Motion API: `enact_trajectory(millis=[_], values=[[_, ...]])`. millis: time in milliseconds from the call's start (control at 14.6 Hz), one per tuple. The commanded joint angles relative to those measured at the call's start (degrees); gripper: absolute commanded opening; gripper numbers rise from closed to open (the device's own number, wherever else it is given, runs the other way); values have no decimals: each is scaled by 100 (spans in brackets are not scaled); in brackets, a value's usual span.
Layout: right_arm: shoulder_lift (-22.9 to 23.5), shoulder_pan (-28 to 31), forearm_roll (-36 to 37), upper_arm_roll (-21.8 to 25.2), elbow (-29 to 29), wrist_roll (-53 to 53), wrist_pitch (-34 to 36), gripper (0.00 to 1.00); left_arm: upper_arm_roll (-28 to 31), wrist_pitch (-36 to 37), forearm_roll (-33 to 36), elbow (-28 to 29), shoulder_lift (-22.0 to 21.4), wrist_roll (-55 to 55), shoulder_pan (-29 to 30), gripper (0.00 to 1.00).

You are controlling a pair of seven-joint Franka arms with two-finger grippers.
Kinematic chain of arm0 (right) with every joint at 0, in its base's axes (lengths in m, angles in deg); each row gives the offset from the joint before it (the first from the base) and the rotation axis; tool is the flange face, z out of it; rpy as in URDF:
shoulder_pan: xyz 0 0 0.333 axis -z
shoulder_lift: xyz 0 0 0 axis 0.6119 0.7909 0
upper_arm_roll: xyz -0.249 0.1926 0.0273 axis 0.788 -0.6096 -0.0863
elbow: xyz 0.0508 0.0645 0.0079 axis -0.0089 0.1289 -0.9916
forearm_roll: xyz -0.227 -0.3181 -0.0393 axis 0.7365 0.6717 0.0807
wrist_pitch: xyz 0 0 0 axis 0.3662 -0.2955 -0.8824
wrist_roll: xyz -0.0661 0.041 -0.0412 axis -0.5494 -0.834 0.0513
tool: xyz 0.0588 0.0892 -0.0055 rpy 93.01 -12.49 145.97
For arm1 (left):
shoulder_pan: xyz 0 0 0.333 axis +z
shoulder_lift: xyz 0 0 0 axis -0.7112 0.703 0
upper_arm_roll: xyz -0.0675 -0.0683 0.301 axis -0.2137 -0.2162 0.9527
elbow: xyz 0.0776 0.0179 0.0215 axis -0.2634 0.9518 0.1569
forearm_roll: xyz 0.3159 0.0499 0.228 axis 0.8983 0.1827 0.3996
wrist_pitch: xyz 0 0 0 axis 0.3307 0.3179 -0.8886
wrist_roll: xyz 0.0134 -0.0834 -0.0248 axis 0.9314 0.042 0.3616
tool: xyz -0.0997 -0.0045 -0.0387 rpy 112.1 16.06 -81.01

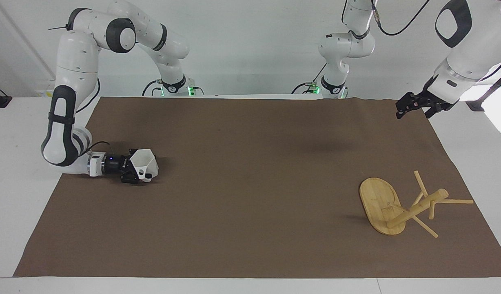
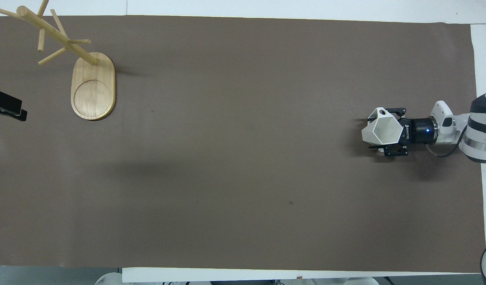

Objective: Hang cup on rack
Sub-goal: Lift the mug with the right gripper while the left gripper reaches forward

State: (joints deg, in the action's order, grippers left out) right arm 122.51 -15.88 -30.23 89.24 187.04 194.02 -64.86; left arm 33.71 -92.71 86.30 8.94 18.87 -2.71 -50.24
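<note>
Cup (image 1: pixel 143 165) sits low at the right arm's end of the mat (image 1: pixel 250 183), clamped sideways by the right gripper (image 1: pixel 133 171) for transport to the rack (image 1: pixel 401 204). Left gripper (image 1: pixel 413 107) waits, released.

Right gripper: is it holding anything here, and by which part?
The right gripper is shut on the cup, gripping its body from the side below the rim. The left gripper holds nothing.

We're in a robotics lab here: bare white walls, cabled arm bases (image 1: pixel 175 86), brown mat (image 1: pixel 250 183) covering the white tabletop (image 1: pixel 14 183).
</note>
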Motion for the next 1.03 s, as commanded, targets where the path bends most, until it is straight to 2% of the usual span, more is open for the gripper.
enact_trajectory(millis=[0, 69, 412, 618, 961], values=[[-125, -5, -102, -12, 154, 109, -57, 20, -9, -59, 100, 193, -170, -19, 16, 100], [-134, -40, -102, -38, 154, 57, -57, 13, -9, -59, 100, 193, -170, -28, 16, 100], [-660, -1049, -374, -118, 163, -304, -233, 3, -9, -68, 100, 149, -152, -19, -10, 100], [-897, -1787, -1058, -126, 154, -689, -531, 0, -9, -68, 100, 201, -170, -10, -36, 100], [-1118, -3413, -2508, -117, 181, -1279, -1594, 0, -18, -584, 100, 167, -135, 304, -71, 100]])
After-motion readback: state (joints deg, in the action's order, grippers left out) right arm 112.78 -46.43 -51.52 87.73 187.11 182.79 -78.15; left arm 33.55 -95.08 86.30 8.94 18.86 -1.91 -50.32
